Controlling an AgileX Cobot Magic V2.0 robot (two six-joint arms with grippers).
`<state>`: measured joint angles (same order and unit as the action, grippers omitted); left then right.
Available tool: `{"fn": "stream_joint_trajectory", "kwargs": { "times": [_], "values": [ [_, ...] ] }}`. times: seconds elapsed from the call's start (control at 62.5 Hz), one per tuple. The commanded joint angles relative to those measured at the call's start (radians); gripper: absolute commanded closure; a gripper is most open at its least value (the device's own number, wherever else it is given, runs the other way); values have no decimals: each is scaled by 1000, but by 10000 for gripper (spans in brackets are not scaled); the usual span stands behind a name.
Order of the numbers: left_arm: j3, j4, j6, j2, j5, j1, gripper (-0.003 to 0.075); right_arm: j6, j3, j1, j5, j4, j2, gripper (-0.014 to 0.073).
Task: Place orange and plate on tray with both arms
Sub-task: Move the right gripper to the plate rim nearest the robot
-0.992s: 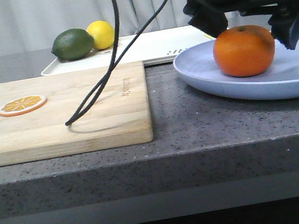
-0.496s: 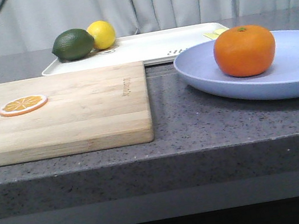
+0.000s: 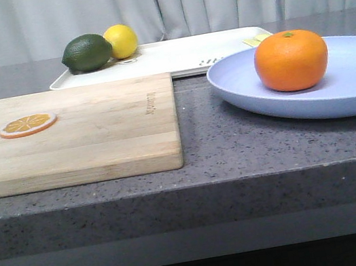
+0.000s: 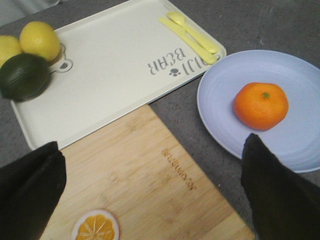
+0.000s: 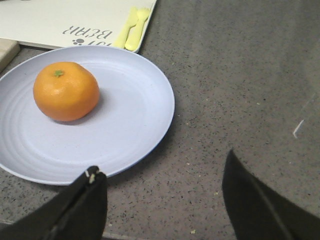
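Since both claws hang wide open and empty, the orange (image 5: 66,91) rests on the plate (image 5: 130,125) beyond the right gripper (image 5: 165,200), the tray (image 4: 110,65) lying beyond the left gripper (image 4: 150,195).

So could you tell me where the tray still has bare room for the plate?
The tray is bare across its middle, between the fruit corner with the lime and lemons and the yellow cutlery corner. Those two corners are crowded.

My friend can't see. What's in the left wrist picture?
An orange sits on a lavender plate beside a white tray holding lemons, a lime and yellow cutlery. The left pincer hangs open above a cutting board.
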<state>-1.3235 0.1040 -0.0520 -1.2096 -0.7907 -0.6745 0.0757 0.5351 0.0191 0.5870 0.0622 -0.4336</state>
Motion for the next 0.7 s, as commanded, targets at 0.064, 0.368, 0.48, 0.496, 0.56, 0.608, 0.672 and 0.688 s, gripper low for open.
{"fn": "stream_joint_trajectory", "kwargs": {
  "times": [0.064,0.368,0.48,0.496,0.56,0.608,0.672,0.688],
  "values": [
    [140,-5,-10,195,57,21,28,5,36,-5,-69,-8,-14,86],
    [420,-47,-10,510,49,21,28,5,36,-5,-52,-8,-15,86],
    [479,-47,-10,592,49,21,28,5,36,-5,-27,-8,-15,86],
    [484,-47,-10,600,49,21,28,5,36,-5,-22,-8,-15,86],
    [500,-47,-10,630,47,21,28,5,36,-5,1,-8,-16,86],
    [504,-47,-10,639,45,21,28,5,36,-5,17,-8,-22,86],
    [504,-47,-10,641,45,21,28,5,41,-5,45,-8,-36,86],
    [504,-47,-10,641,45,21,28,5,44,-5,50,-8,-40,86]
  ]
}}
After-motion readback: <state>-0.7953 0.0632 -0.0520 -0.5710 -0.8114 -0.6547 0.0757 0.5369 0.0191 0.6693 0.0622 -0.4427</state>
